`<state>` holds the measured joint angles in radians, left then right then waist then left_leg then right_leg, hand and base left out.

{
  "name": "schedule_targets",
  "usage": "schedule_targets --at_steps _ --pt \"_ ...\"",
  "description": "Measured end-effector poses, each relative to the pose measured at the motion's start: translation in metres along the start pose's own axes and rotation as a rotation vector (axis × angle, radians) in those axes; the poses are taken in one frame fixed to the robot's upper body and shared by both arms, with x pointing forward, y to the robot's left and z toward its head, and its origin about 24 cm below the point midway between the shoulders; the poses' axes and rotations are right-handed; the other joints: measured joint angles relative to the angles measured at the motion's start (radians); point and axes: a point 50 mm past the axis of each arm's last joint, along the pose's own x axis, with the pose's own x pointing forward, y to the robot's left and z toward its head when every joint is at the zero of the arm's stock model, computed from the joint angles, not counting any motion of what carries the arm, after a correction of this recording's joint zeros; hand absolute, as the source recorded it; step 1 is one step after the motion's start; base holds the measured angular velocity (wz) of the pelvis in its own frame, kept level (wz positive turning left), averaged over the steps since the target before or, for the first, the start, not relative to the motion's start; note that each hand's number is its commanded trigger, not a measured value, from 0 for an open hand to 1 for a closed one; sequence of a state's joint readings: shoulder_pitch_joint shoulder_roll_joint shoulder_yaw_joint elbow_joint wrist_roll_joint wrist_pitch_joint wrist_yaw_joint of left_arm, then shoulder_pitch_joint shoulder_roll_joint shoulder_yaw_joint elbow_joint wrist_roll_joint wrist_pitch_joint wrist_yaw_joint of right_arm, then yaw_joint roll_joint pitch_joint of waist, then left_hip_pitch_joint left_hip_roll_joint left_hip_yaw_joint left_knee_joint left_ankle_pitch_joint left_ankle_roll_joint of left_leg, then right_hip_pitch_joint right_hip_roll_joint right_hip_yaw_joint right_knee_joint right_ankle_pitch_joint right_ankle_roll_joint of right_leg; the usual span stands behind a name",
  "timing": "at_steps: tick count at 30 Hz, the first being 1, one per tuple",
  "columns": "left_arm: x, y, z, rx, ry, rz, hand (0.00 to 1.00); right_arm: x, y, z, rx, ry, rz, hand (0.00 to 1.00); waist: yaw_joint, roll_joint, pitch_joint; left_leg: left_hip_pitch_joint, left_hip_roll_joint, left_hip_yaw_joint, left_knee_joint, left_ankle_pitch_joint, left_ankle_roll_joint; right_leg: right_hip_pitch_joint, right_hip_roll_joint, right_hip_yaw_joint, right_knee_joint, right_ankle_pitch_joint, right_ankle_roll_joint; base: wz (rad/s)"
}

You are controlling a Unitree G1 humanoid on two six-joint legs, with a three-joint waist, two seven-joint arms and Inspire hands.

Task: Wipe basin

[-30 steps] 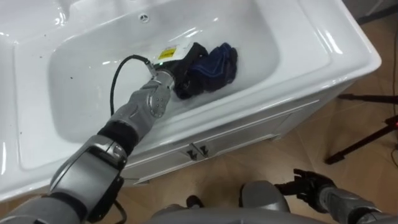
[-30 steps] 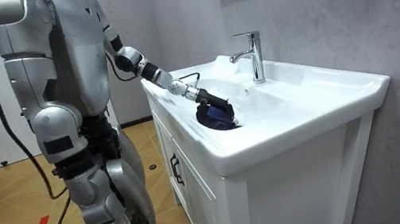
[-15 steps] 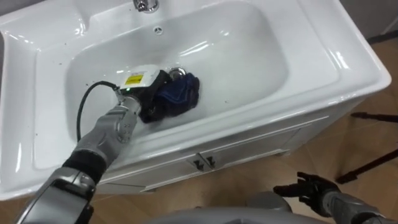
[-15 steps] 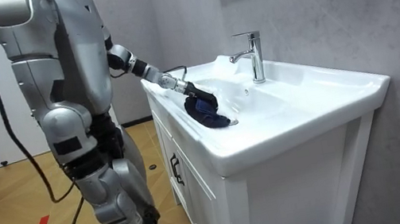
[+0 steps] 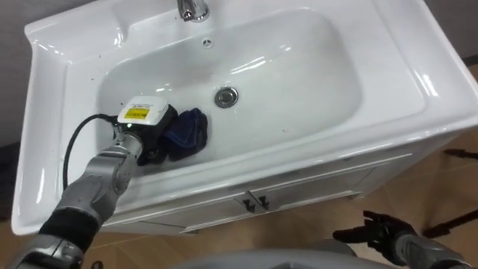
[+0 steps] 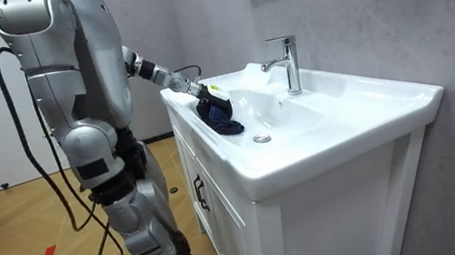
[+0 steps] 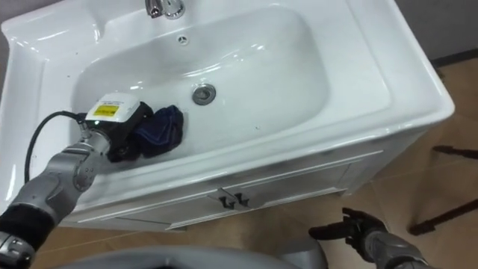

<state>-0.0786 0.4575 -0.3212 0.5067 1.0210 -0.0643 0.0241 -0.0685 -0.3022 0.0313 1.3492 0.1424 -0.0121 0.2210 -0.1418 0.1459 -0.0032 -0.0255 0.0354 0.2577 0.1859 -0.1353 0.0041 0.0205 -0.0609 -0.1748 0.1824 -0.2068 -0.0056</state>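
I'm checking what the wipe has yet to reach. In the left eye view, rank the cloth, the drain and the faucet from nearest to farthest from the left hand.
1. Cloth, right against the left hand, in the left part of the basin.
2. Drain, mid-basin, up and right.
3. Faucet, at the back rim, farthest.

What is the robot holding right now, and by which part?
The left hand grips the dark blue cloth by its left end; the right hand holds nothing.
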Motion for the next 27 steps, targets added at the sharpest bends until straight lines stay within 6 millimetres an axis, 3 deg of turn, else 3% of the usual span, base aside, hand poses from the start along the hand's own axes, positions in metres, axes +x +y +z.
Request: schedule_targets --at_steps 6,12,20,25,27 --pt "-0.019 -0.004 -0.013 0.037 0.027 0.006 1.00 -0.005 -0.015 -0.009 -0.028 0.027 -0.039 0.00 0.011 0.010 -0.0013 0.003 0.000 -0.017 0.002 -0.003 -0.005 0.024 0.002 -0.020 -0.013 0.001 -0.002 0.07" --pt "-0.020 -0.004 -0.013 0.035 0.028 0.001 1.00 -0.005 -0.016 -0.008 -0.083 0.024 -0.039 0.00 0.015 0.013 0.0000 0.022 0.002 -0.020 0.000 -0.004 -0.006 0.037 0.005 -0.020 -0.016 0.001 -0.002 -0.01" --pt "-0.021 -0.003 -0.009 0.029 0.040 0.012 1.00 -0.007 -0.016 -0.022 -0.111 0.050 -0.064 0.00 0.009 -0.004 0.0062 0.055 -0.005 -0.024 -0.019 -0.004 -0.006 0.068 0.004 -0.019 -0.031 -0.003 -0.002 0.01" --pt "-0.016 0.000 0.001 0.003 0.051 0.024 1.00 -0.005 -0.008 -0.022 -0.136 0.055 -0.037 0.00 0.006 -0.024 0.0083 0.057 -0.008 -0.025 -0.020 -0.004 -0.006 0.071 -0.001 -0.023 -0.029 -0.004 0.001 0.04" --pt "-0.012 0.000 0.009 -0.017 0.059 0.028 1.00 -0.004 -0.003 -0.022 -0.130 0.051 -0.030 0.00 -0.002 -0.039 0.0138 0.063 -0.012 -0.025 -0.019 -0.004 -0.006 0.080 -0.004 -0.027 -0.029 -0.005 0.004 0.06"
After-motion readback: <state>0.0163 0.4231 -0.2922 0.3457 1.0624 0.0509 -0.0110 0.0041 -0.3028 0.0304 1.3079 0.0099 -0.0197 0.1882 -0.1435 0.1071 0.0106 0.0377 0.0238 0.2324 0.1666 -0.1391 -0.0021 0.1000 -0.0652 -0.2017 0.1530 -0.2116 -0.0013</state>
